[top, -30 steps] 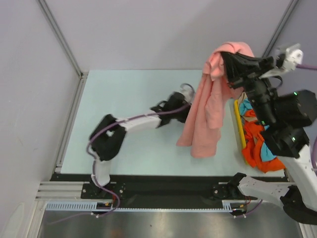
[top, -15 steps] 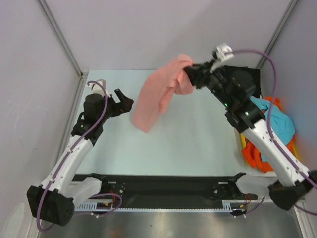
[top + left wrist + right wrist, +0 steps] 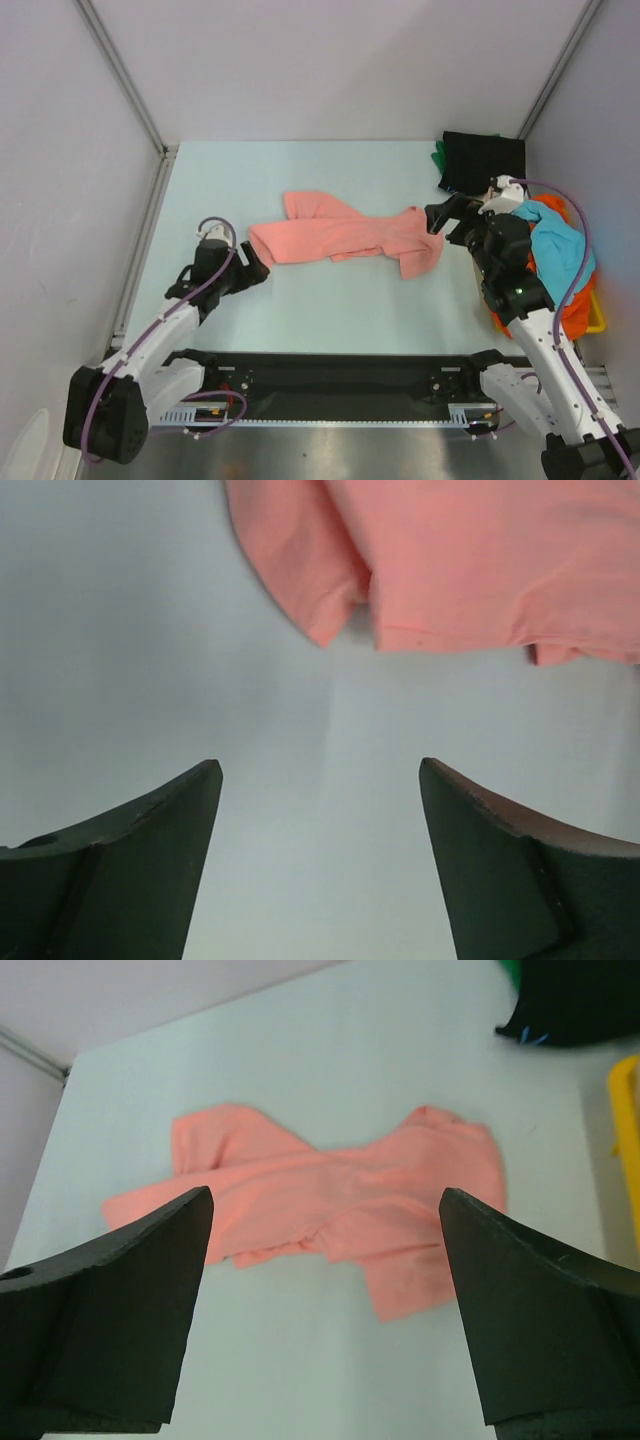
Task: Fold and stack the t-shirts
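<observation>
I read the pink shirt (image 3: 345, 238) lying rumpled mid-table, left gripper (image 3: 318, 772) spread and empty just off its 8 o'clock end, right gripper (image 3: 325, 1198) spread and empty near its 3 o'clock end, black shirt (image 3: 484, 160) at the table's 1 o'clock, possibly green cloth beneath.

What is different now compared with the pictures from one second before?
The right gripper, which held the salmon shirt in the air, swung it left, lowered it and let go; it now lies crumpled on the table. The left gripper came to its left end, open. The black shirt and the tray pile stayed.
</observation>
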